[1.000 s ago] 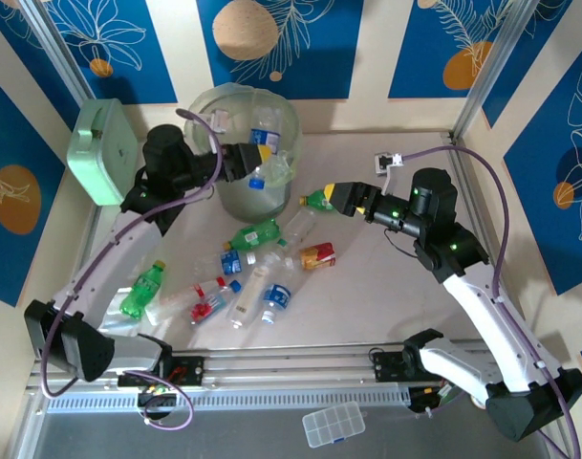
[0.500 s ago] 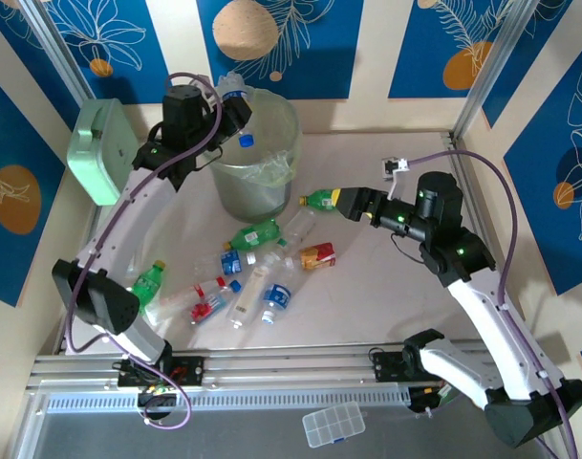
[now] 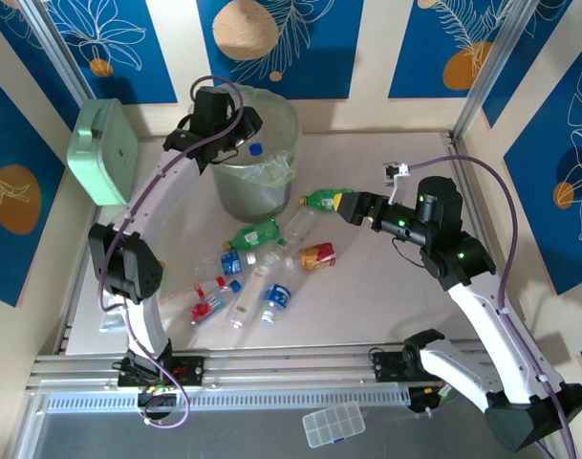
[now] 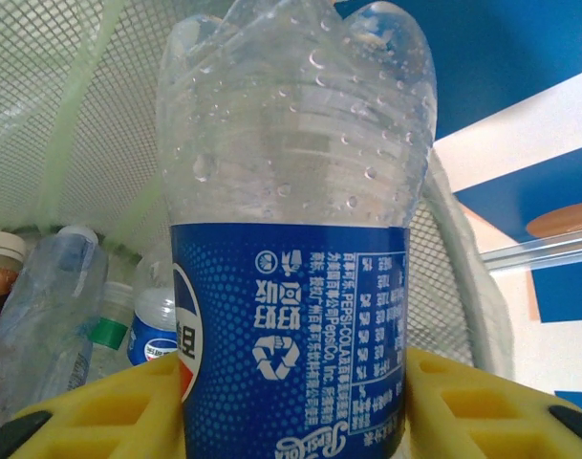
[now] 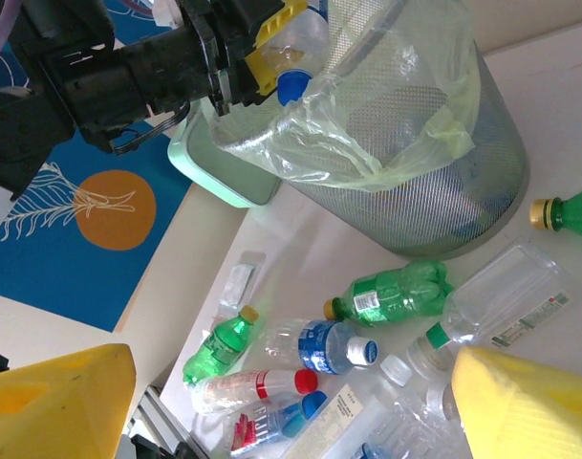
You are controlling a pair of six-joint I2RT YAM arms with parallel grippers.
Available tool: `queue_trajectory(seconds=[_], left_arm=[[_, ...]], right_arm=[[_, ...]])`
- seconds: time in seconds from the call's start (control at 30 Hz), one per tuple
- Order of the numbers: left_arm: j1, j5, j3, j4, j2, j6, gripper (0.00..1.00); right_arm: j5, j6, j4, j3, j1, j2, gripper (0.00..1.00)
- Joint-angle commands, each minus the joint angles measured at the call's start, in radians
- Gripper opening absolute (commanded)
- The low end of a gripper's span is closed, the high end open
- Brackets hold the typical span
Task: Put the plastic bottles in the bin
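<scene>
A few dropped bottles (image 4: 52,287) already lay inside the bin (image 3: 283,107), which stood at the counter's (image 3: 386,287) far edge, left of its middle. Most of the job was left, I judged: a scatter of loose bottles (image 3: 262,277) lay mid-counter. My left tool (image 3: 241,132) was clenched on a clear blue-labelled Pepsi bottle (image 4: 291,191), held cap-down over the bin's mouth and ready to drop. My right tool (image 3: 340,203) gaped wide and empty, just beside a green yellow-capped bottle (image 3: 319,200) near the bin.
</scene>
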Motion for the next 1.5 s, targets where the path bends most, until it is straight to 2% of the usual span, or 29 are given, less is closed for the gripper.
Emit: queue_trajectory(seconds=[0.0,0.2,0.43,0.73,1.03,1.13,1.23,1.3,1.37,1.47], left_arm=[[0.003,0.016,0.042,-0.021,0.024,0.011,0.47],[0.005,0.041,0.034,-0.025,0.03,-0.002,0.64],[0.005,0.056,0.012,0.005,0.012,0.009,0.72],[0.007,0.114,0.011,0.009,-0.029,0.0,0.73],[0.005,0.079,-0.099,0.032,-0.226,0.038,0.73],[0.005,0.021,-0.168,0.029,-0.312,0.074,0.73],[0.005,-0.091,-0.25,-0.004,-0.416,0.106,0.73],[0.005,-0.222,-0.315,-0.041,-0.498,0.119,0.72],[0.006,-0.418,-0.385,-0.11,-0.582,0.109,0.71],[0.018,-0.641,-0.476,-0.189,-0.661,0.084,0.74]], right_arm=[[0.017,0.001,0.005,-0.008,-0.005,-0.008,0.86],[0.034,0.002,-0.006,-0.006,-0.007,-0.002,0.86],[0.042,0.005,-0.008,-0.006,-0.008,-0.002,0.86],[0.046,0.023,0.004,-0.011,-0.007,-0.003,0.86],[0.066,0.033,-0.002,-0.006,0.013,0.004,0.86],[0.088,0.033,-0.007,-0.01,0.025,0.008,0.86],[0.102,0.04,-0.005,-0.02,0.033,0.011,0.86],[0.112,0.046,-0.005,-0.028,0.042,0.015,0.85],[0.127,0.058,-0.001,-0.037,0.051,0.019,0.85],[0.146,0.074,-0.001,-0.046,0.066,0.041,0.85]])
